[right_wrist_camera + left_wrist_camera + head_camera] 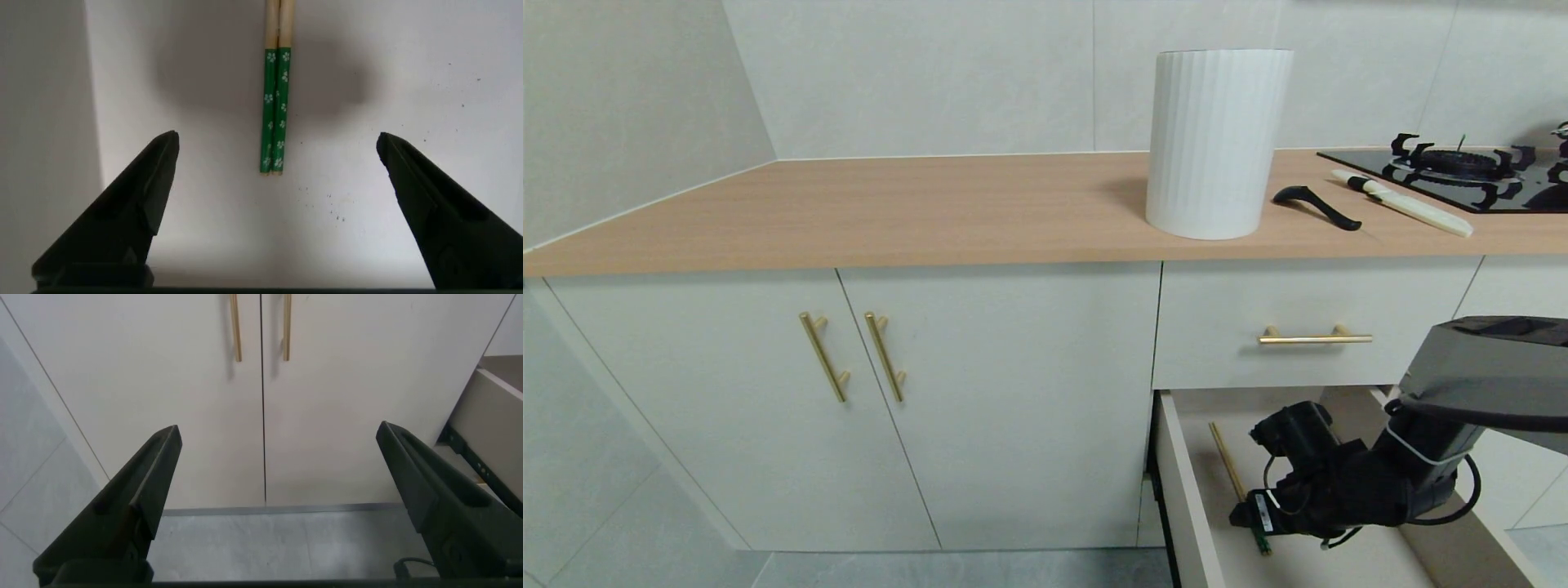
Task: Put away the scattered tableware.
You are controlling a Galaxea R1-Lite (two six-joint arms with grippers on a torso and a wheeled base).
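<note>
A pair of wooden chopsticks with green patterned ends lies side by side on the floor of the open lower drawer. In the head view the chopsticks run along the drawer's left side. My right gripper hangs open just above them, touching nothing. On the countertop a black spoon and a white-bladed knife lie right of a tall white ribbed holder. My left gripper is open, low in front of the cabinet doors, holding nothing.
The wooden countertop stretches left of the holder. A black gas hob sits at the far right. A shut drawer with a gold handle lies above the open one. The double doors carry gold handles.
</note>
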